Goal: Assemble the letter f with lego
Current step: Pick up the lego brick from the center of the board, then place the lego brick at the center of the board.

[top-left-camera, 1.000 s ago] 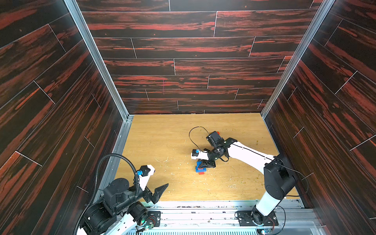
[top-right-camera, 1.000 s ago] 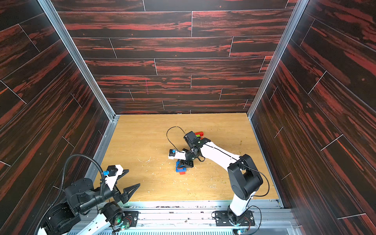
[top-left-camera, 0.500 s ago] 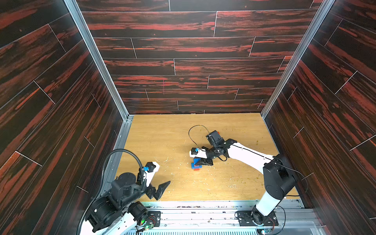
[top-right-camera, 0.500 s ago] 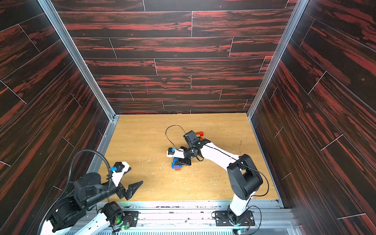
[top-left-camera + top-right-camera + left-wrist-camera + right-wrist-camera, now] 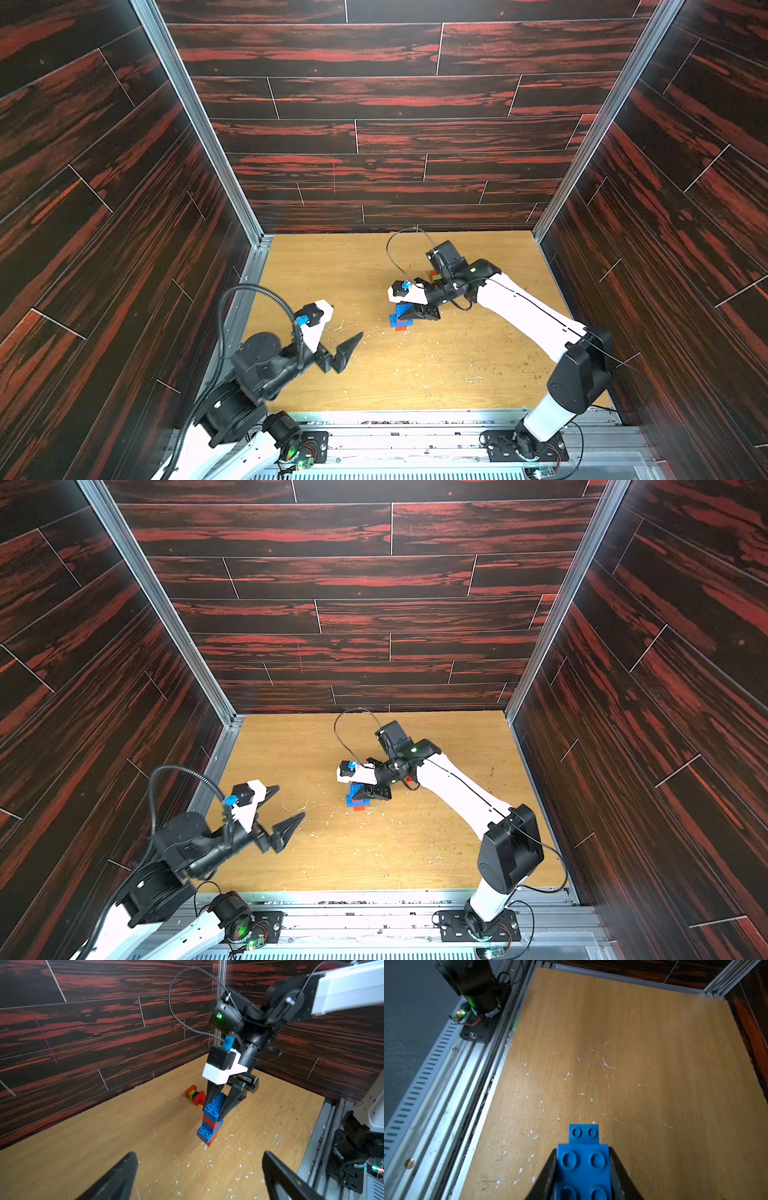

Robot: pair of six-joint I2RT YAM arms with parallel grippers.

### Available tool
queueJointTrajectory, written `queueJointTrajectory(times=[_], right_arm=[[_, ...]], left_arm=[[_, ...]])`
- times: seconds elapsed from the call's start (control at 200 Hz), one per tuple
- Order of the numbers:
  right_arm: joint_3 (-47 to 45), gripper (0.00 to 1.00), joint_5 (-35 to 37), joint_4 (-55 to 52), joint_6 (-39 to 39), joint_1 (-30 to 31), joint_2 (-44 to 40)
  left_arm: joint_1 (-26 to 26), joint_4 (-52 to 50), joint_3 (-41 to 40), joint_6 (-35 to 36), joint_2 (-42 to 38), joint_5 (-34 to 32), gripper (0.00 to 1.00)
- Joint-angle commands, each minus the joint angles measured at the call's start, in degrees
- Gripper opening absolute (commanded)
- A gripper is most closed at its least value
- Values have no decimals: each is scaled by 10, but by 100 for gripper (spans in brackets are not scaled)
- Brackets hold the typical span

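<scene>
Jaws spread and empty, the left gripper [image 5: 289, 802] has advanced toward the right gripper [image 5: 213, 1113], which stays clamped on a tilted stack of blue and red studded plastic lego bricks [image 5: 208, 1126] hanging below its fingertips; a red-lime-black brick row [image 5: 194, 1095] lies behind it.

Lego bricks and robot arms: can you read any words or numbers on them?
No text can be read anywhere.
Blue brick in the right gripper: plain studs, any lettering too blurred.
Left gripper, open: no label.
Circuit board: too small to read.
</scene>
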Motion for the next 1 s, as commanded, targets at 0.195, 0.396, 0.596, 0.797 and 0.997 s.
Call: queueJointTrajectory(times=[0.195,0.396,0.596,0.797,0.997], right_arm=[[83,34,-42,-137,-6,-12,-41],[120,34,-48,-174,1,-15,-50],[156,34,-59,-207,4,-17,-47],[176,34,-68,-221,6,-19,-47],[171,34,-75,-219,5,-20,-53]], left_arm=[[0,206,-79,103,91,41,97],[0,308,-124,150,120,77,97],[0,386,-160,209,139,139,97],[10,374,-141,255,162,213,89],[49,440,-119,205,216,305,80]])
